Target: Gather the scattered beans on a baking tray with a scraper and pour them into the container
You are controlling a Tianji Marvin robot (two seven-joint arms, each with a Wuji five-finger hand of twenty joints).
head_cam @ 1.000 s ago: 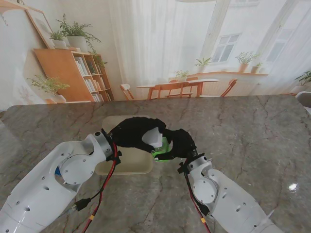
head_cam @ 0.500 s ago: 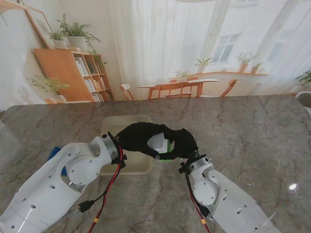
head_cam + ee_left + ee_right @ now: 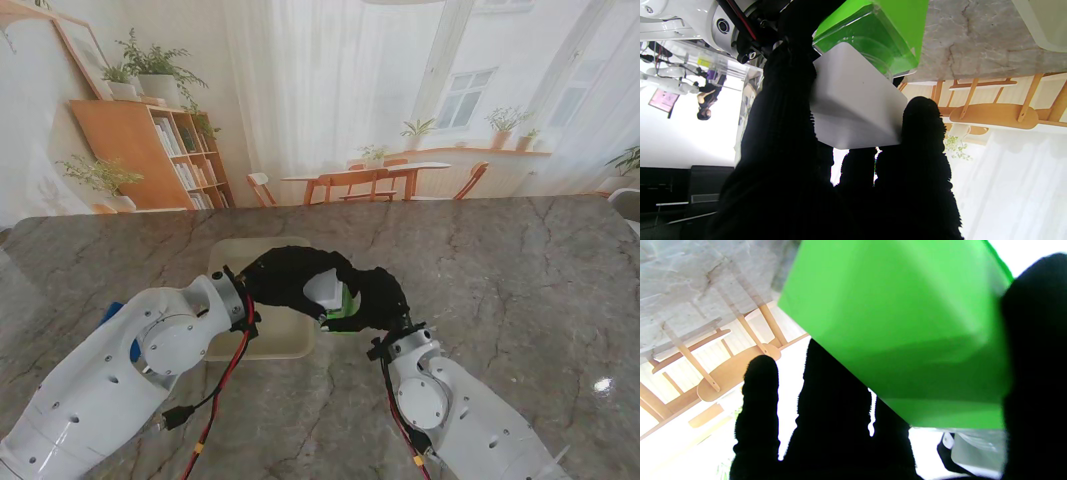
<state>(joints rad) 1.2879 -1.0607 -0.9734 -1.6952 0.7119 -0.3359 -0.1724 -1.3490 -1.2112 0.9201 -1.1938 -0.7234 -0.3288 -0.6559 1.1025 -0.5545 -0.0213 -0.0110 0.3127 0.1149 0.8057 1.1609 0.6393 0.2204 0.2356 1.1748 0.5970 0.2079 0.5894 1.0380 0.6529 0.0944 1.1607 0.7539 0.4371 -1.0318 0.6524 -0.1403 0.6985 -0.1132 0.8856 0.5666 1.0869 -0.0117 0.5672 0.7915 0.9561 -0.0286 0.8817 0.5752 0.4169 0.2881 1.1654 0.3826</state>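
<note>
My left hand [image 3: 285, 280], in a black glove, is shut on a white scraper [image 3: 324, 290] over the right side of the cream baking tray [image 3: 280, 343]. My right hand [image 3: 382, 296] is shut on a green container [image 3: 347, 306], tilted and held just off the tray's right edge. The scraper's blade [image 3: 853, 106] rests against the clear rim of the container [image 3: 873, 33]. In the right wrist view the container's green wall [image 3: 907, 323] fills the frame between thumb and fingers [image 3: 833, 406]. I cannot make out any beans; the hands hide most of the tray.
The grey marble table [image 3: 500, 270] stretches far to the right and away from me. A small blue object [image 3: 116, 313] peeks out beside my left forearm. A corner of the tray [image 3: 1043, 23] shows in the left wrist view.
My left hand has dipped slightly with the scraper, and its forearm has swung inward. The right hand and container have barely shifted.
</note>
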